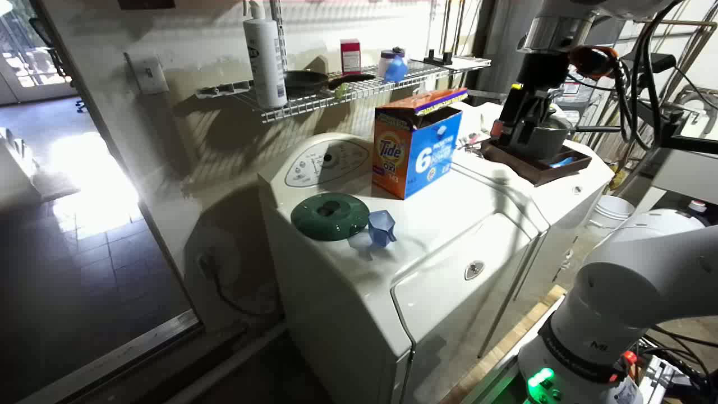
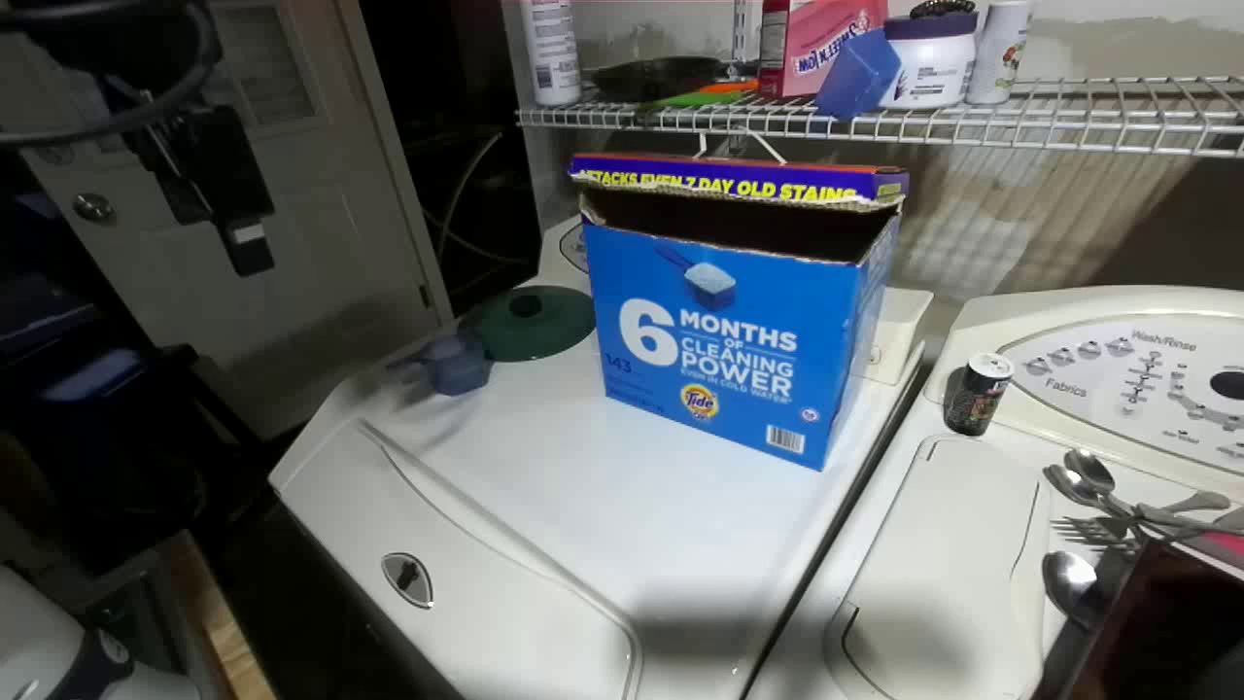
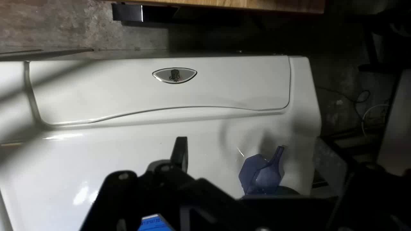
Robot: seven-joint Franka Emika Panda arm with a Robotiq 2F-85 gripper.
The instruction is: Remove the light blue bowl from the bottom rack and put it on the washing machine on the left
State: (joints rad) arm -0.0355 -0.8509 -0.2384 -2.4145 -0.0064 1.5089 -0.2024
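Black and knuckled, the gripper [image 1: 511, 139] stands with its jaws parted. Beneath the torn-edged cardboard detergent box [image 2: 719, 326] spreads the glossy white washing machine [image 2: 544, 486]; above the box, the smooth light blue bowl [image 2: 857, 76] tilts on the thin-wired bottom rack [image 2: 1088, 117].

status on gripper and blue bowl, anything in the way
Gripper in midair, open. Light blue bowl on wire rack by white jar. Detergent box on washer below, possibly crowding the path.
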